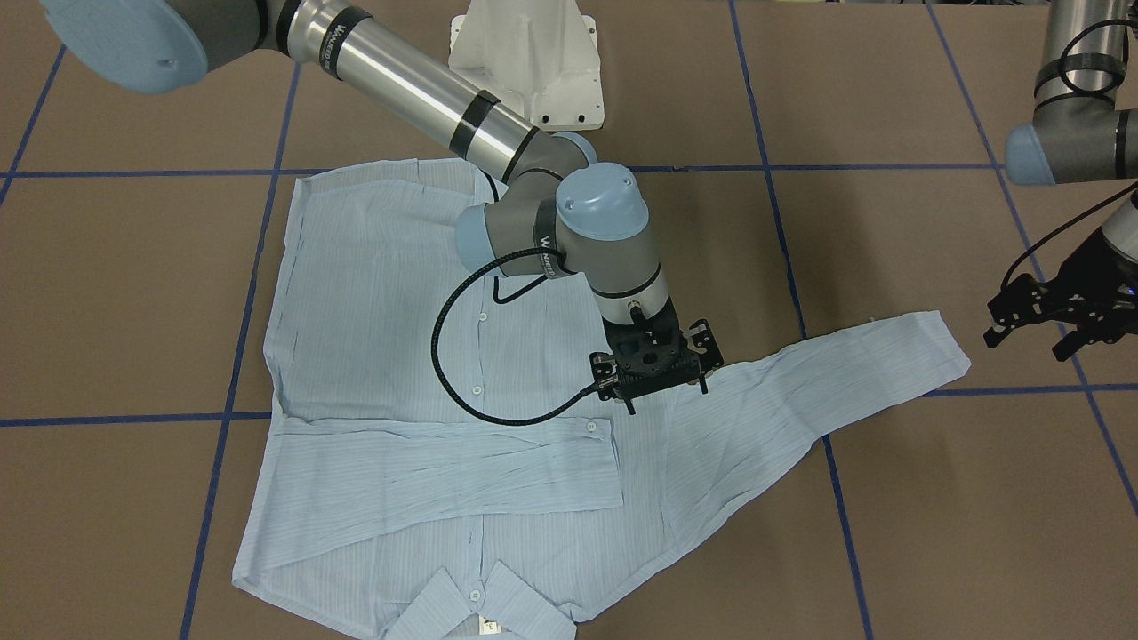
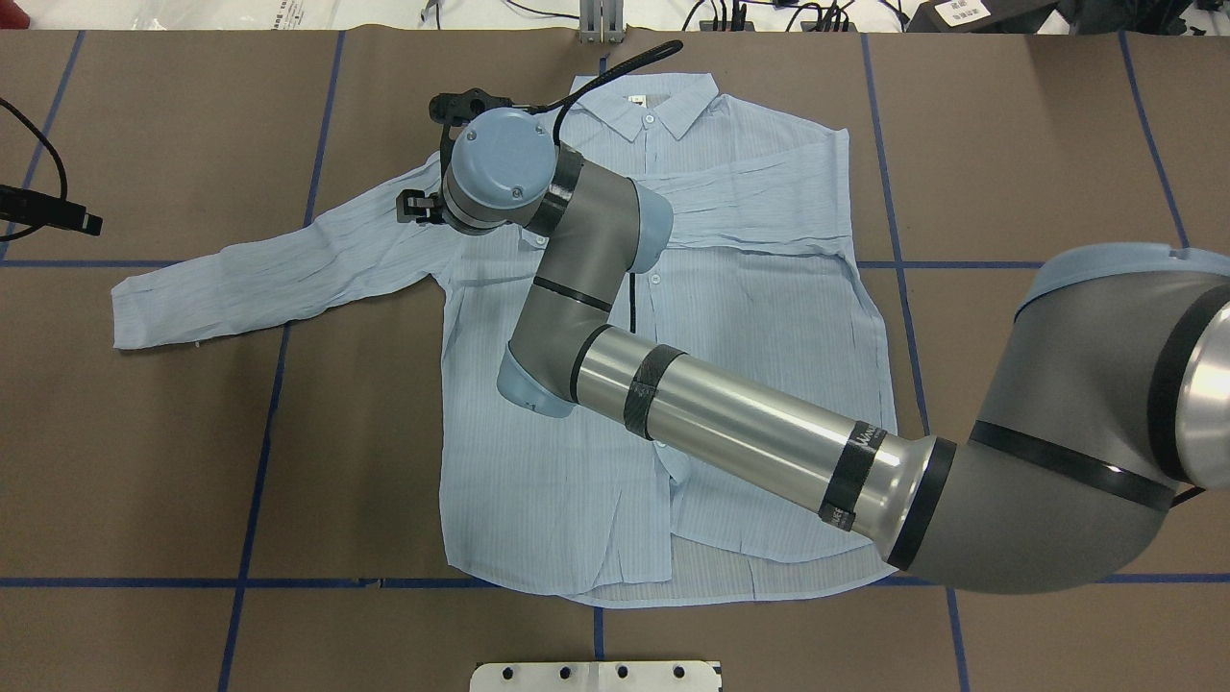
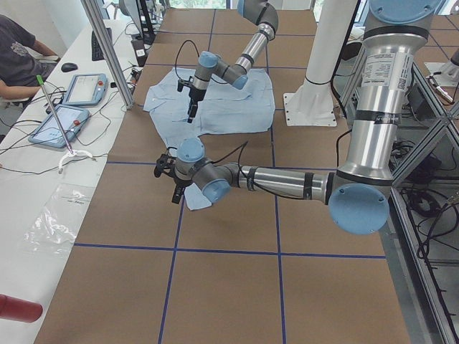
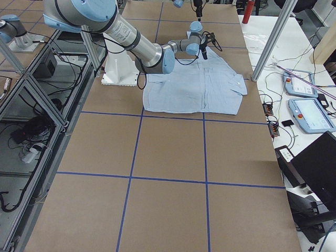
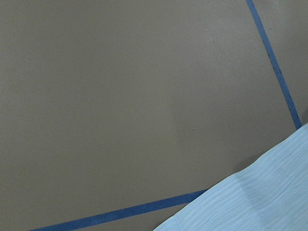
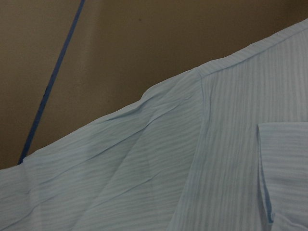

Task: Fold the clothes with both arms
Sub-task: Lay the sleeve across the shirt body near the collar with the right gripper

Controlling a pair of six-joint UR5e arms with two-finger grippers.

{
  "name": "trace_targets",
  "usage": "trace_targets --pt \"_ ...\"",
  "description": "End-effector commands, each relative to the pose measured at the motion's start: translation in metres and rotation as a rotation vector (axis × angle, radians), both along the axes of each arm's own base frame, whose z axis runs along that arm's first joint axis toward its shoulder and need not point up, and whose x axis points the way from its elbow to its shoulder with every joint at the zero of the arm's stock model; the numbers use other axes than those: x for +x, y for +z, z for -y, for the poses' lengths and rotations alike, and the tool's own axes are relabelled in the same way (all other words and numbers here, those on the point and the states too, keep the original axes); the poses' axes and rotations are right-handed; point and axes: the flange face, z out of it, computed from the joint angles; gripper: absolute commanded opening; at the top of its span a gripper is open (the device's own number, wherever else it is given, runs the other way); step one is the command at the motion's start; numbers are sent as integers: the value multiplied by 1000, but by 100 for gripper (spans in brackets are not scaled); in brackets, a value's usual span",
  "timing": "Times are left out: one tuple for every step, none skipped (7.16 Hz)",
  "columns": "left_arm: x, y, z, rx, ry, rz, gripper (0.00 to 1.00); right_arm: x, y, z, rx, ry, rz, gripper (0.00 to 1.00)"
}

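L gripper (image 1: 1036,331): fingers spread, hovering off the cloth. Free sleeve (image 2: 269,279) has its cuff just beside it and runs toward R gripper (image 1: 656,373), which is low over the shoulder seam; grip open. Shirt (image 2: 750,365) lies flat beneath and beyond. Risk: a shallow pinch on the thin cuff slips mid-fold, and the body drags askew.

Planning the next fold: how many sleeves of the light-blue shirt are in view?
2. One sleeve lies folded across the light-blue striped shirt's chest, near the collar; the other sleeve lies stretched out flat on the robot's left side. Both are largely in plain view.
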Motion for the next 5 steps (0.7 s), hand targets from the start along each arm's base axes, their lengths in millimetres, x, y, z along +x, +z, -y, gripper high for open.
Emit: trace_targets --pt "13 -3 -15 -52 -88 1 99 37 -41 -9 -96 -2 -93 99" --pt "36 -7 -35 -116 -158 -5 99 63 -42 1 -154 -26 -118 99" --pt "64 -11 -66 -189 -209 -22 97 98 -34 18 -217 -51 -151 99" --pt "85 -10 -85 -256 -265 -33 94 129 -17 29 -235 -70 -177 99" --pt "108 -3 -99 -297 -324 -20 90 161 5 38 -236 -87 -210 99"
